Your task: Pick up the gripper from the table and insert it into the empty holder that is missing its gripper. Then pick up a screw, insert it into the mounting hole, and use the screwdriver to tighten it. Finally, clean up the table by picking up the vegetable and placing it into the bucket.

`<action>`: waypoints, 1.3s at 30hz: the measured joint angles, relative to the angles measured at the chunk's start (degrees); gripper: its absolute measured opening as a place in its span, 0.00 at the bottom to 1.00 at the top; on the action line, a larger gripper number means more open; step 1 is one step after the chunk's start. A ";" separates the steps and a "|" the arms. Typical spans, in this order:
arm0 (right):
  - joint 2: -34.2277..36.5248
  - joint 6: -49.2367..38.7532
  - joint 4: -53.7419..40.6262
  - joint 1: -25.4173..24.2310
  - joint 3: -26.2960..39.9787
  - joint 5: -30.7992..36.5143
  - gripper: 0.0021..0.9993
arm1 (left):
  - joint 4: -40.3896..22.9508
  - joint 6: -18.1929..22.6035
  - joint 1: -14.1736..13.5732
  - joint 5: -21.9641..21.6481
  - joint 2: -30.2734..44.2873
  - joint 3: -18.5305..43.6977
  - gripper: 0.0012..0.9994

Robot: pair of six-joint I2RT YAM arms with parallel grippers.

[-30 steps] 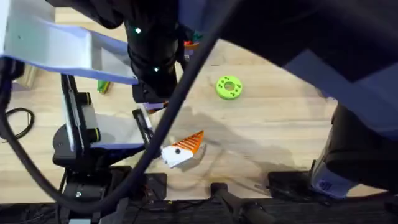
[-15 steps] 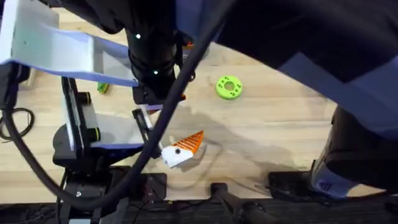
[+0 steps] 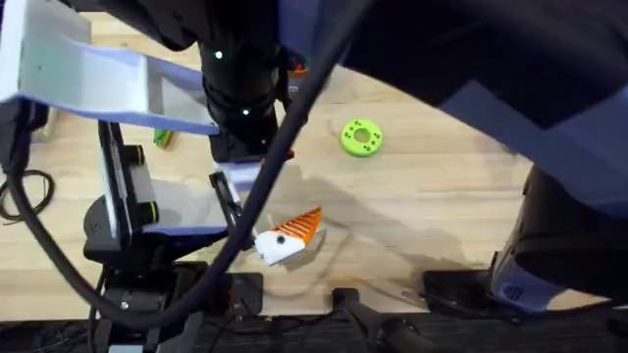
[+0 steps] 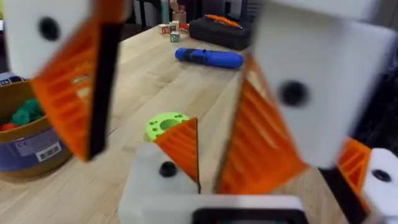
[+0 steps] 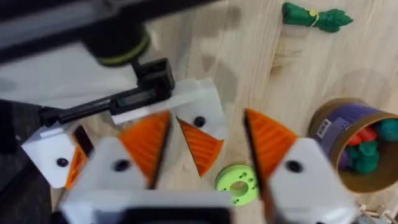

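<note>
surface (image 3: 442, 206): light wood, cleanup not done | bucket (image 5: 348, 146): far side, near the middle, toys inside, vegetable (image 5: 314, 17) lying apart from it | screwdriver (image 4: 208, 57): lying far off, unused | holder (image 3: 278, 245): near centre, gripper (image 3: 304, 224) seated in it | left claw (image 4: 171, 118) and right claw (image 5: 199, 146): both spread open, empty

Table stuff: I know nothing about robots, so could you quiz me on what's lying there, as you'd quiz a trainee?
1. True or false: the vegetable lies inside the bucket.
2. What colour is the screwdriver? A red, B blue, C yellow.
3. Fill in: the disc with holes is ___.

Key: 1 false, it lies on the table outside the bucket; 2 B; 3 green.
</note>
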 joint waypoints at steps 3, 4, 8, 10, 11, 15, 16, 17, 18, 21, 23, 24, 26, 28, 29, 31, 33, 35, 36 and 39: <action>0.00 -0.08 -0.19 -0.39 -0.15 -0.64 0.93 | 0.01 0.18 -0.01 -0.01 -0.02 0.00 0.99; 0.00 0.00 -0.26 -0.54 -0.15 -1.05 0.94 | 0.01 0.20 -0.01 -0.01 -0.02 0.00 0.99; -0.02 0.04 -0.57 -1.43 -0.15 -3.20 0.95 | 0.01 0.22 -0.01 -0.01 -0.02 0.00 0.99; -0.31 0.05 -1.12 -2.14 -0.26 -4.03 0.95 | 0.01 0.22 -0.01 -0.01 -0.02 0.00 0.99; -0.70 0.04 -1.48 -2.53 -0.41 -4.30 0.95 | 0.01 0.22 -0.01 -0.01 0.00 0.00 0.99; -3.77 0.02 -3.29 -4.02 -0.79 -4.97 0.95 | 0.01 0.22 -0.01 -0.01 0.00 0.00 0.99; -4.81 0.02 -3.42 -4.43 -0.79 -5.10 0.95 | 0.01 0.22 -0.01 -0.01 -0.02 0.00 0.99; -5.77 0.02 -3.52 -4.78 -0.79 -5.26 0.95 | 0.01 0.22 -0.01 -0.01 -0.02 0.00 0.99; -6.77 0.02 -3.71 -5.17 -0.79 -5.59 0.95 | 0.01 0.22 -0.01 -0.01 0.00 0.00 0.99; -8.93 0.02 -5.38 -6.26 -0.79 -7.54 0.95 | 0.01 0.22 -0.01 -0.01 -0.02 0.00 0.99; -9.58 0.10 -6.61 -7.07 -0.79 -9.01 0.95 | 0.01 0.22 -0.01 -0.01 -0.02 0.00 0.99; -9.75 0.33 -6.73 -7.41 -0.79 -9.53 0.95 | 0.01 0.22 -0.01 -0.01 -0.02 0.00 0.99; -9.77 1.26 -6.36 -8.15 -0.87 -10.28 0.95 | 0.01 0.22 -0.01 -0.01 0.00 0.00 0.99; -10.21 2.33 -4.59 -8.99 -2.32 -10.88 0.95 | 0.01 0.22 -0.01 -0.01 -0.01 0.00 0.99; -10.68 2.98 -3.39 -9.40 -3.67 -11.03 0.95 | 0.01 0.22 -0.01 -0.01 -0.01 0.00 0.99; -12.21 4.07 -0.61 -10.15 -7.32 -11.17 0.95 | 0.01 0.20 -0.01 -0.01 -0.02 0.00 0.99; -14.69 5.50 3.78 -10.92 -12.66 -11.33 0.95 | 0.01 0.22 -0.01 -0.01 -0.01 0.00 0.99; -18.22 7.55 9.29 -11.80 -19.37 -11.40 0.95 | 0.01 0.22 -0.01 -0.01 -0.01 0.00 0.99; -20.19 8.89 12.30 -12.29 -22.78 -11.42 0.95 | 0.01 0.22 -0.01 -0.01 -0.02 0.00 0.99; -26.37 14.43 18.52 -14.53 -31.85 -11.06 0.95 | 0.01 0.22 -0.01 -0.01 -0.02 0.00 0.99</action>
